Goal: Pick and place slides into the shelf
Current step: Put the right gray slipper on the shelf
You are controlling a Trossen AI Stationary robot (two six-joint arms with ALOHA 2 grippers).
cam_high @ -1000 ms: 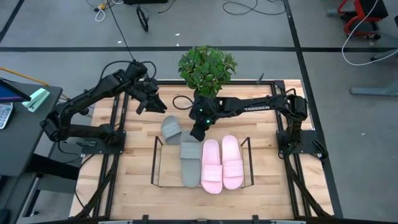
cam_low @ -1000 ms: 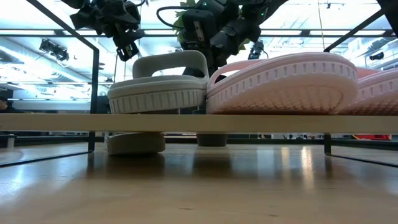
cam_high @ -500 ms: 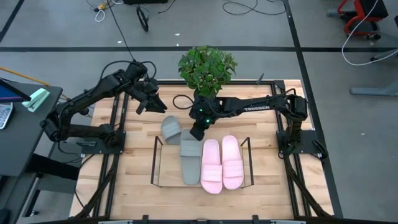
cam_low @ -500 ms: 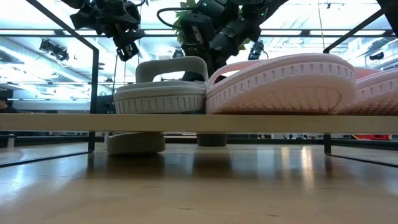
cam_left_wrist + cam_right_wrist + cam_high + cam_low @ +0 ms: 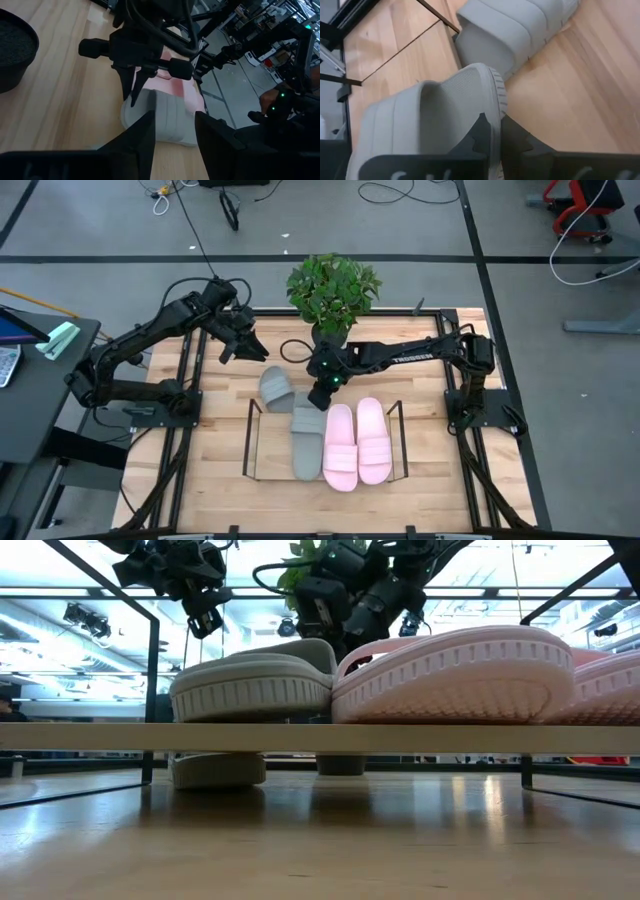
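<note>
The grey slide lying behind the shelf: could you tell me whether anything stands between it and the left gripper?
Nothing visible does. The left gripper hangs open above and beside the grey slide, with nothing in between. The right gripper grips the other grey slide, off to the far side.

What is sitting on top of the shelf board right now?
On the shelf lie two pink slides and one grey slide, its toe end at the right gripper. The second grey slide lies behind the shelf, on the table. The board under them is covered.
</note>
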